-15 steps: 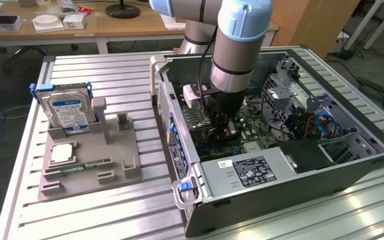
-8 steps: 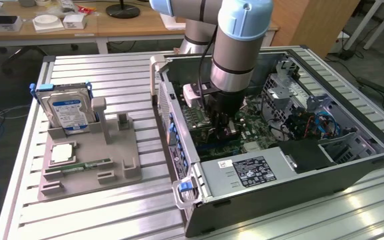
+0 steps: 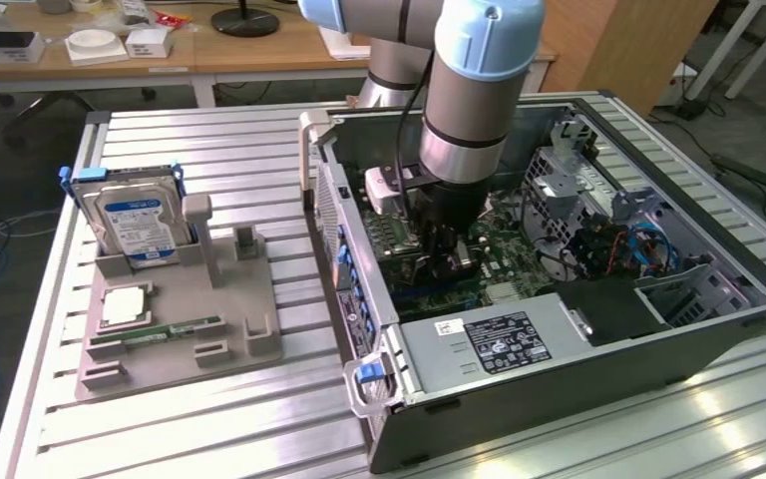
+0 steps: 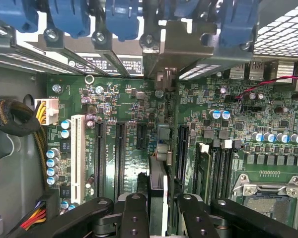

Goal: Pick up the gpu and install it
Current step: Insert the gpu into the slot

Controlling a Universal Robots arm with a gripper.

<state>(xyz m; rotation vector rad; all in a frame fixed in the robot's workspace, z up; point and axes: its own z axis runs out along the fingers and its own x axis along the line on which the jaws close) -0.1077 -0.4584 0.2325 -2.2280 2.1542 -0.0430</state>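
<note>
The slatted metal surface (image 3: 223,409) carries an open computer case (image 3: 702,329). At 9 o'clock of it in the exterior view sits a grey parts tray (image 3: 171,349) holding the blue-labelled hard drive (image 3: 137,225). The robot arm (image 3: 483,90) reaches straight down into the case, its jaws low over the green motherboard (image 4: 268,114).

In the wrist view the jaws stand narrow, clamped on the two flat faces of the gpu (image 4: 156,183). The card shows edge-on as a slim strip between them, standing on its long edge just above the expansion slots (image 4: 118,153).

The pick-up looks done and the install step appears to be in hand. The card hangs at a slot, though whether its edge has entered cannot be told. Seating it calls for the lower edge to line up along the slot and for a straight downward press without twist.

Its long axis seems to run roughly 9 to 3 o'clock across the exterior view. The silvery bracket end (image 4: 163,79) points toward the case's rear wall, where the blue slot clips (image 4: 121,20) sit.
</note>
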